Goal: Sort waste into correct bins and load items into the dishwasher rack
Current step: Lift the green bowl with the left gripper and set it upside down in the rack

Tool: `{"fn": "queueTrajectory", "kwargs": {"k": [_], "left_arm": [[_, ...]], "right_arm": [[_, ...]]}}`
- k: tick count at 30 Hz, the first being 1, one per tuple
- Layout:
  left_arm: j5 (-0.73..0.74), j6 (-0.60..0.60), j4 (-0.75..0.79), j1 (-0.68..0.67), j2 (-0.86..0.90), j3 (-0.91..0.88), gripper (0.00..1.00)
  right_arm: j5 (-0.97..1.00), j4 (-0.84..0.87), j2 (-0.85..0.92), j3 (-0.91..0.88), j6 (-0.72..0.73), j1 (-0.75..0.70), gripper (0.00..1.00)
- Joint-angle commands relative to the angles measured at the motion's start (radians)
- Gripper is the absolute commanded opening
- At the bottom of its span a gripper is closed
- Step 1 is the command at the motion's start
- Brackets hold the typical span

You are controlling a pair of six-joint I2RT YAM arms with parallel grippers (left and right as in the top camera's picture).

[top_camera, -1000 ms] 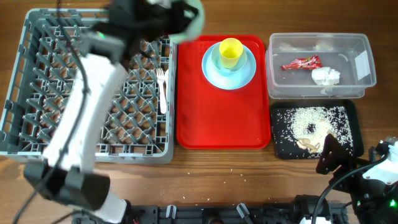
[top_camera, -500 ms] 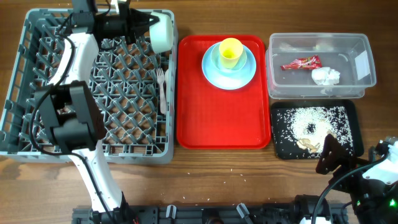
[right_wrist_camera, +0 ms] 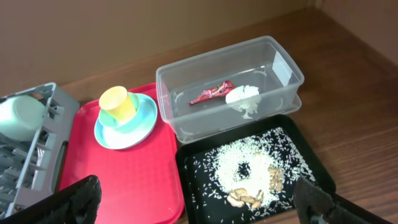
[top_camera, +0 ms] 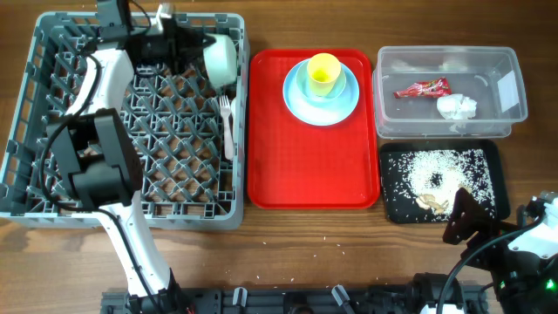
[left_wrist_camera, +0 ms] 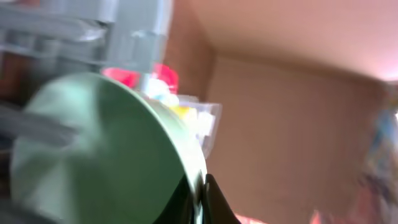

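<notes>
Gripping the green bowl (top_camera: 220,58) by its rim, the left gripper (top_camera: 196,45) is holding it on its side over the upper right corner of the rack (top_camera: 52,174), at the upper left of the frame. The right gripper (right_wrist_camera: 194,185) is hovering at lower right, fingers apart, just below the black tray (top_camera: 397,206). A fork (top_camera: 227,118) is lying in the rack.

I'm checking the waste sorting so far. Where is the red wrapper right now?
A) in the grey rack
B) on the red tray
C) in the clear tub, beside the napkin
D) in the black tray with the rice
C: the red wrapper lies inside the clear tub, close to the napkin.
</notes>
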Motion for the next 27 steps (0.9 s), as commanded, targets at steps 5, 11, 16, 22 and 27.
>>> {"fn": "queueTrajectory", "kwargs": {"k": [5, 11, 16, 22, 27], "left_arm": [[-0.212, 0.094, -0.072, 0.043, 0.000, -0.002, 1.00], [-0.386, 0.094, -0.099, 0.054, -0.129, -0.002, 1.00], [-0.684, 0.136, -0.206, 0.002, -0.344, -0.002, 1.00], [-0.840, 0.146, -0.269, -0.225, -0.490, -0.002, 1.00], [-1.123, 0.233, -0.362, -0.401, -0.381, -0.004, 0.04]], "right_arm": [[0.006, 0.002, -0.006, -0.002, 0.011, -0.002, 1.00], [0.006, 0.002, -0.006, -0.002, 0.011, -0.002, 1.00], [0.006, 0.002, -0.006, -0.002, 0.011, -0.002, 1.00], [0.006, 0.002, -0.006, -0.002, 0.011, -0.002, 1.00], [0.006, 0.002, -0.006, -0.002, 0.011, -0.002, 1.00]]}}
